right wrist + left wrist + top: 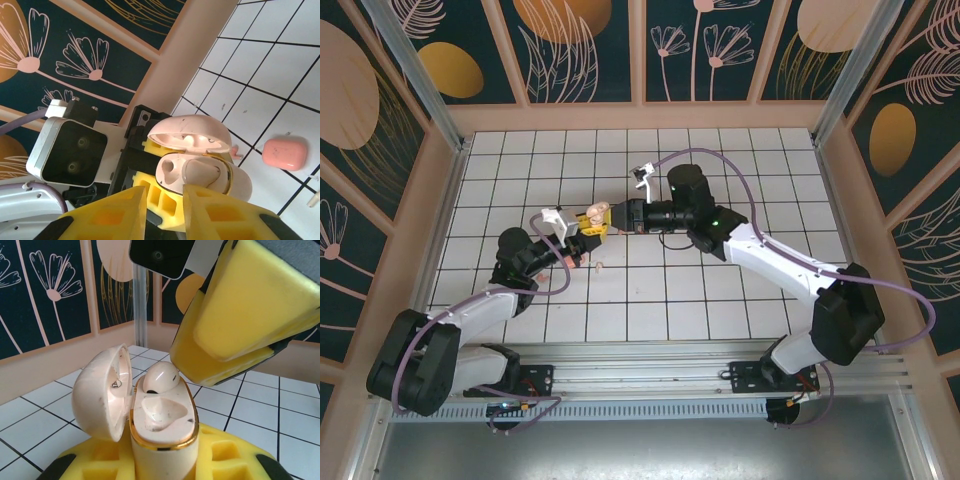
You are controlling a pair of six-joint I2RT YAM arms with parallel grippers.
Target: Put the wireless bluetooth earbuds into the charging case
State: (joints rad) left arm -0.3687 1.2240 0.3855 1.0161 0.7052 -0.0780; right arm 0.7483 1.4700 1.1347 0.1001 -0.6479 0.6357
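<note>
1. left gripper [165, 462]: yellow fingers along the bottom edge of the left wrist view, clamped on the charging case [162, 425], which stands upright at lower centre.
2. charging case: cream with a gold rim, its lid [102, 390] swung open to the left. One earbud [159, 377] sits in the far socket, and the nearer socket shows its pale hollow.
3. right gripper [165, 192]: jaws a narrow gap apart with nothing between them, tips just short of the open case.
4. pink rounded piece [284, 153]: lies on the white tiles [260, 75] at the right of the right wrist view, apart from the case.
</note>
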